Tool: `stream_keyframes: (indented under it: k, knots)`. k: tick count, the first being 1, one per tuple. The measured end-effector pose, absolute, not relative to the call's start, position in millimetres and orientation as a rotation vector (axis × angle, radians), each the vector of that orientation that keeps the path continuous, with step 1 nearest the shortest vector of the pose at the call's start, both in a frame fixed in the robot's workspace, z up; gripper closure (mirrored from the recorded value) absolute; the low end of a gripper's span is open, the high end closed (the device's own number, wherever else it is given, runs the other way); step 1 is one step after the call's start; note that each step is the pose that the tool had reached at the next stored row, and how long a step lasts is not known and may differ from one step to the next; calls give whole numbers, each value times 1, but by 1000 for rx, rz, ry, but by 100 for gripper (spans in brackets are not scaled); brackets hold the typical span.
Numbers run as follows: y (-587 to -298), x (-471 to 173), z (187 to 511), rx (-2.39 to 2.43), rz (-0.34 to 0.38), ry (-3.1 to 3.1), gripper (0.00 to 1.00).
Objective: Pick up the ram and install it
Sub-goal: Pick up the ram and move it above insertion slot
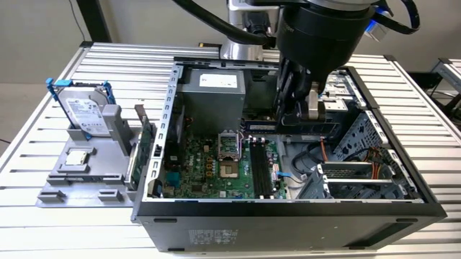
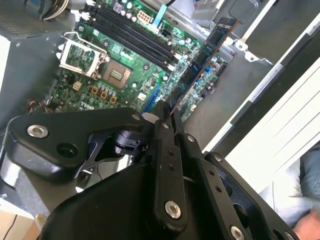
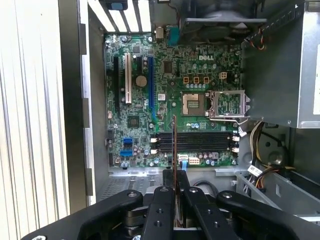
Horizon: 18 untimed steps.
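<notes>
Claw (image 1: 306, 120) is clamped on the long, thin dark blue ram stick (image 1: 284, 127). The stick is held level in the upper middle of the exterior view, above the green motherboard (image 1: 212, 167) and apart from it.

In the first wrist view the stick is seen edge-on, lying across the long black memory slots (image 3: 192, 141) rather than along them. No stick is seated in the slots.

Risks, as judged:
- If the stick is lowered without being turned, the slot walls get hit. The board edge or chips could be chipped.
- The notch side cannot be read. If reversed, the stick jams under seating force.
- It cannot be told whether the white slot latches (image 3: 234, 142) are open or closed. Closed latches would block entry.
- Only thin faces are gripped. Uneven push could slip or tilt the stick, so one end seats first.
- The grey power supply box (image 1: 209, 100) and perforated metal drive cage (image 1: 367, 140) are near the stick ends. A snag is possible during any turn.

Containers:
- The open dark grey metal computer case (image 1: 288, 209) holds the motherboard, power supply, drive cage with cables, and an open silver processor socket (image 1: 229, 171).
- A grey plastic holder tray (image 1: 72, 181) sits on the slatted aluminium counter (image 1: 129, 65) at the exterior view's left. It holds a silver hard drive in a blue-edged carrier (image 1: 86, 110), an upright green card with metal bracket (image 1: 144, 143), and a small square silver processor chip (image 1: 75, 157).
</notes>
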<state>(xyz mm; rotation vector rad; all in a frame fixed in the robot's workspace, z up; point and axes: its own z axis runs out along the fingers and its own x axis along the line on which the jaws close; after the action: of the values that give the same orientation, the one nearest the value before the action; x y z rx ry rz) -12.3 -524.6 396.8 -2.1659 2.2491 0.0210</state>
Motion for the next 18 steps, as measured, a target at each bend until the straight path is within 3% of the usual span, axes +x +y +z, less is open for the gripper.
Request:
stream_keyframes:
  k: [18]
  knots:
    - [-515,-12,397,-2166,21,2249,100]
